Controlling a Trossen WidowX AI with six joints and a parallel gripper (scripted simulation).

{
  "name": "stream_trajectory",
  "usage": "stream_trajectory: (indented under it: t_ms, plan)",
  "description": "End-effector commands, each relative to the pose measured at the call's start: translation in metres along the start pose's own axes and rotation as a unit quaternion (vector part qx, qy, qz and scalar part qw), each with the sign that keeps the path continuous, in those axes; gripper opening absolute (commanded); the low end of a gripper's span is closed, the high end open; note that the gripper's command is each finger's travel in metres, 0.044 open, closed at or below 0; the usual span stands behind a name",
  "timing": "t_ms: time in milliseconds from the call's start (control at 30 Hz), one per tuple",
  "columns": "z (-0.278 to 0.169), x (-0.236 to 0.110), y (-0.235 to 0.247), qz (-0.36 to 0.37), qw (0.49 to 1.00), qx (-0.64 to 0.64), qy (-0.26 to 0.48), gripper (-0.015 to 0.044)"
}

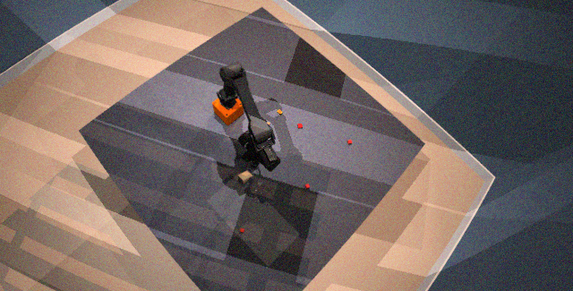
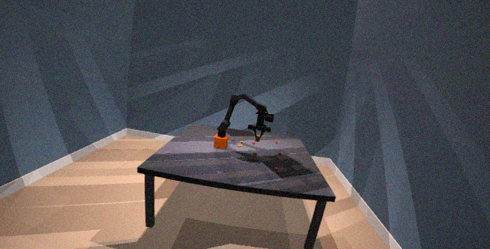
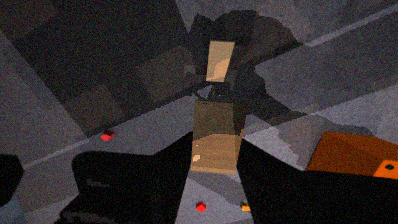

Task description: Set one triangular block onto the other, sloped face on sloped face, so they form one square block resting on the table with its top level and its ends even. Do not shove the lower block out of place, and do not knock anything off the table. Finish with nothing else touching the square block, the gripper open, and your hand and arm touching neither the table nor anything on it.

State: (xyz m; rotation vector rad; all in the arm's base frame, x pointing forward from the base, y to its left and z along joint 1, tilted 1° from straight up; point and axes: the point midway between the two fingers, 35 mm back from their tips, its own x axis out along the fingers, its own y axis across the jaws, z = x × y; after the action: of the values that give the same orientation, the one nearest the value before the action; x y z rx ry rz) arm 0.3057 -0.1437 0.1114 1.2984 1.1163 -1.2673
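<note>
My gripper (image 3: 213,137) (image 1: 255,157) (image 2: 258,135) is shut on a tan triangular block (image 3: 215,137) (image 2: 258,138) and holds it well above the table (image 1: 358,161) (image 2: 230,176). The other tan triangular block (image 3: 220,61) (image 1: 244,176) (image 2: 253,154) lies on the table in shadow. In the wrist view it lies just beyond the held block and roughly in line with it. In the top view the arm hides the held block.
The arm's orange base (image 1: 228,111) (image 2: 220,142) (image 3: 350,152) stands behind the gripper. Small red markers (image 1: 299,125) (image 1: 307,186) (image 3: 106,135) are scattered over the table. A small orange piece (image 1: 279,112) (image 3: 244,206) lies near the base.
</note>
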Motion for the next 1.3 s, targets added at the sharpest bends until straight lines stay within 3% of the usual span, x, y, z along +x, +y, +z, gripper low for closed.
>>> stream_trajectory:
  t_ms: [0, 167, 667, 1267]
  plan:
    - [0.007, -0.006, -0.011, 0.000, 1.000, -0.002, 0.001, 0.0000]
    - [0.010, 0.000, -0.011, 0.001, 1.000, -0.002, 0.001, 0.0000]
    - [0.037, 0.065, -0.011, 0.000, 1.000, -0.002, 0.000, 0.0000]
    - [0.050, 0.096, -0.011, 0.000, 1.000, -0.002, -0.001, 0.0000]
